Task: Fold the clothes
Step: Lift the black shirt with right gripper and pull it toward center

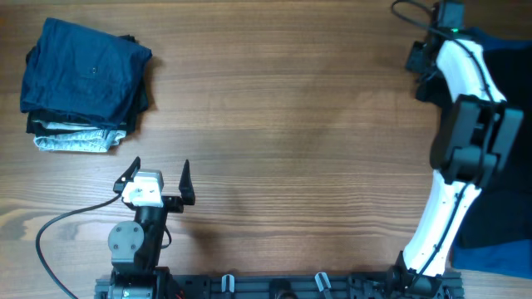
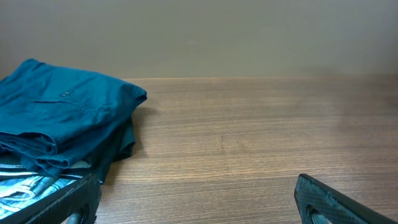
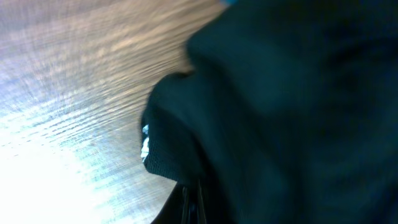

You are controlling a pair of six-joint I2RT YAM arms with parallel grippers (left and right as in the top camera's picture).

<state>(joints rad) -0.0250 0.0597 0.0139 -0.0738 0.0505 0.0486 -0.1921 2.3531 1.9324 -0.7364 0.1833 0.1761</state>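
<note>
Overhead view: right hand (image 1: 420, 65) sits at the unfolded pile (image 1: 509, 58) just beyond it at the table (image 1: 291, 124) edge; cannot tell if it is closed. Left hand (image 1: 160, 166) idle, fingers apart; folded stack (image 1: 83, 79) ahead and to its left.

Judgement: pinch a single layer near the collar; drag it low onto the bare wood between the hands.

Only the right wrist view shows the black shirt (image 3: 280, 112) close against the hand, blurred; only the left wrist view shows the stack's layers edge-on.

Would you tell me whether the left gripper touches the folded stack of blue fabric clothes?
Apart: the overhead view shows bare wooden table between the open left gripper and the folded stack.
</note>
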